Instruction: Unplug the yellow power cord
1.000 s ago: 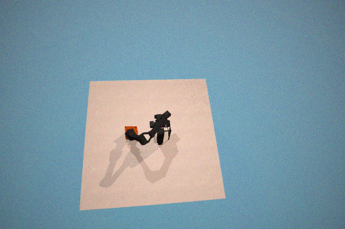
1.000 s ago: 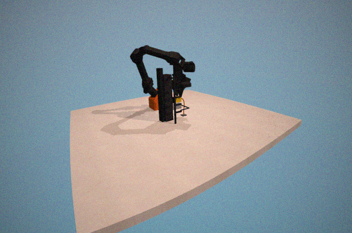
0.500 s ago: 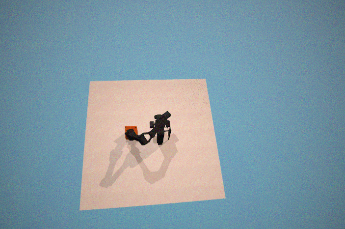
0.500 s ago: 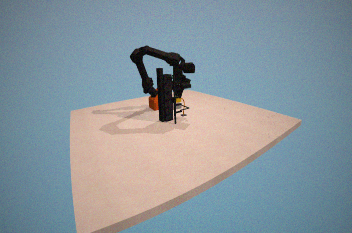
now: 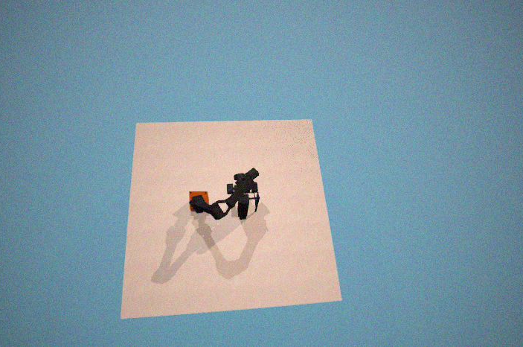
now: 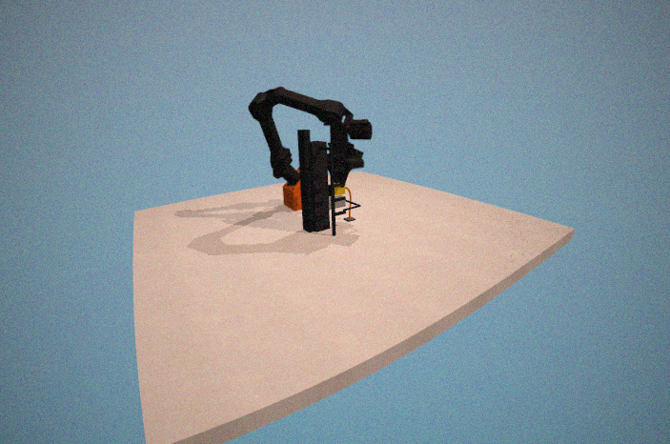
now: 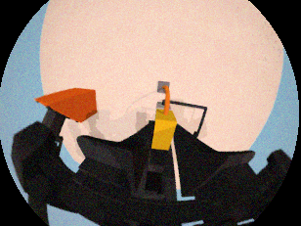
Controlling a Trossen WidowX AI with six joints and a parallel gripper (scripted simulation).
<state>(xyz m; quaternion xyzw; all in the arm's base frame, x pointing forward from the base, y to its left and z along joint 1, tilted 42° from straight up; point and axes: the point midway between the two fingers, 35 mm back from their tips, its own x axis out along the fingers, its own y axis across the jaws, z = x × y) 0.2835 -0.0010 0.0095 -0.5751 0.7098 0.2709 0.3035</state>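
The yellow plug (image 6: 339, 191) (image 7: 164, 130) is a small block with its orange-yellow cord (image 6: 350, 206) (image 7: 167, 99) bending down to a small grey pad (image 6: 349, 218) (image 7: 163, 87) on the table. My gripper (image 6: 338, 186) (image 7: 164, 125) points down and is shut on the plug, one finger on either side. A dark strip with a square opening (image 7: 153, 182), apparently the power strip, shows between the fingers behind the plug. Whether the plug's prongs are in a socket is hidden. In the top view the arm covers the plug.
A tall black block (image 5: 242, 208) (image 6: 314, 183) stands close beside the gripper. A thin black frame (image 6: 334, 225) (image 7: 188, 105) stands by it. A grey block (image 6: 339, 201) shows under the plug. The arm's orange base (image 5: 199, 193) (image 6: 292, 196) (image 7: 73, 103) stands on the pale table (image 5: 168, 155) (image 6: 294, 313).
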